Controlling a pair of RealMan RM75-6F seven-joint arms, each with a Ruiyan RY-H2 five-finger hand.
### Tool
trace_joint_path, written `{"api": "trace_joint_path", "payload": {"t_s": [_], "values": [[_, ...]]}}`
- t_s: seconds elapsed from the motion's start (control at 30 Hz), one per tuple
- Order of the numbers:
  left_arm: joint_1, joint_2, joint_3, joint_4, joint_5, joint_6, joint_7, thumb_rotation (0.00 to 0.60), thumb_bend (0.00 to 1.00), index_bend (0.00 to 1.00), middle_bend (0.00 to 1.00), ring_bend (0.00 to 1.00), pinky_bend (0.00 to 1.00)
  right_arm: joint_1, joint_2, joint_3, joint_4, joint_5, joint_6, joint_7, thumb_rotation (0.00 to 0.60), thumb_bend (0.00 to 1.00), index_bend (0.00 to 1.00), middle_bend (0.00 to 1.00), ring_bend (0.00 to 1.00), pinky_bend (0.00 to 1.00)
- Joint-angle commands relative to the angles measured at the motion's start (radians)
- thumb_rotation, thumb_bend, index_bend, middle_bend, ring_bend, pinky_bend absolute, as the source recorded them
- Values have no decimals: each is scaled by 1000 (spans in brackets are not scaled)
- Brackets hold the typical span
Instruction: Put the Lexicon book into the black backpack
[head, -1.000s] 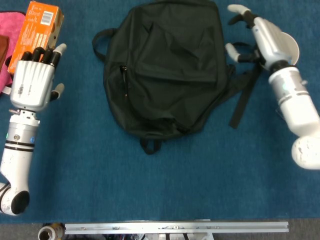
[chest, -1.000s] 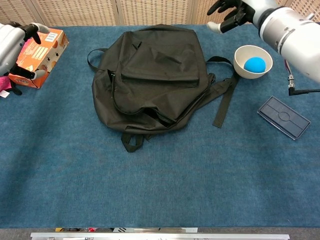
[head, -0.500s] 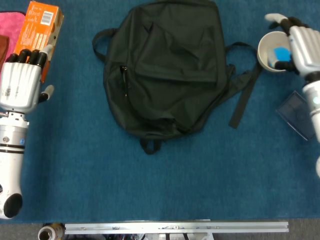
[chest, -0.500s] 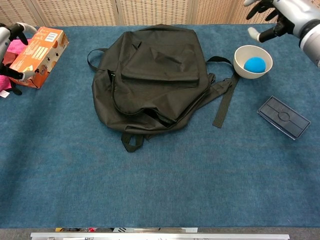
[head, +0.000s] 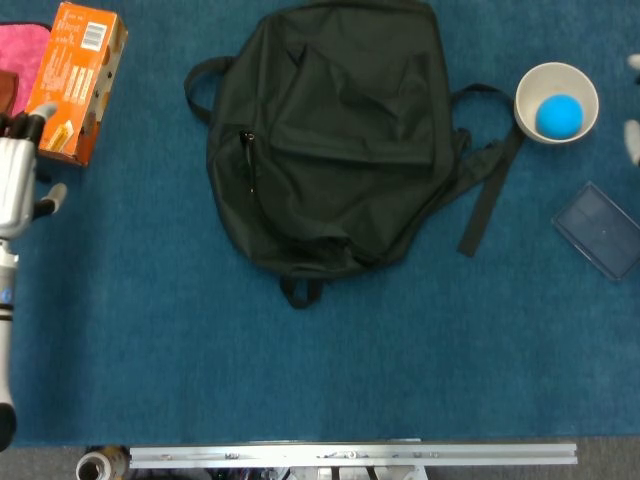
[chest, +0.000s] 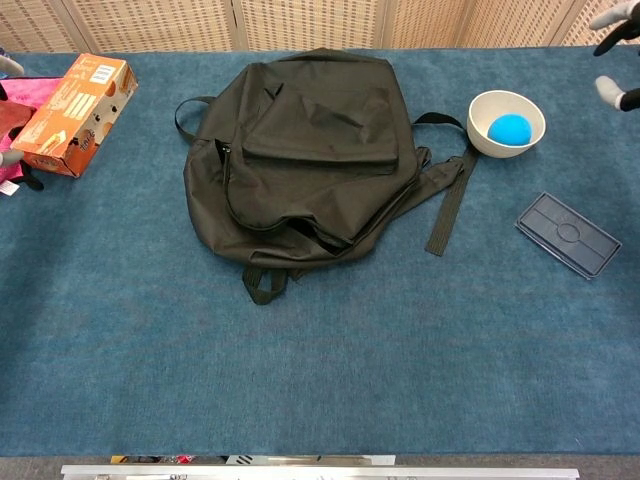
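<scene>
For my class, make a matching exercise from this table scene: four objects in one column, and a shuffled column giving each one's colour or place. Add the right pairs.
Column one:
1. backpack
2. ball
3. orange box
4. flat lidded case

Column two:
A. lies inside the white bowl
B. dark blue-grey, near the table's right edge, below the bowl in the head view
C. black, lying flat in the middle of the blue table
D. at the far left, next to a pink cloth

Pairs: 1-C, 2-A, 3-D, 4-B
</scene>
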Motion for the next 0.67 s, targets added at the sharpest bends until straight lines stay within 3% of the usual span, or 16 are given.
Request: {"api": "trace_joint_path", "payload": {"t_s": [0.03,0.67], "values": [[20,26,11,-27,-12,4,-6,600,147,215,367,294,380,-43,22,-14,-5,-31,26,21,600,404,223,336,188,243],[138,125,76,-148,34,110,-31,600,147,224,370,294,376,-219,63,-42,-27,-177,127,83,600,404,223,345,191,255]]}}
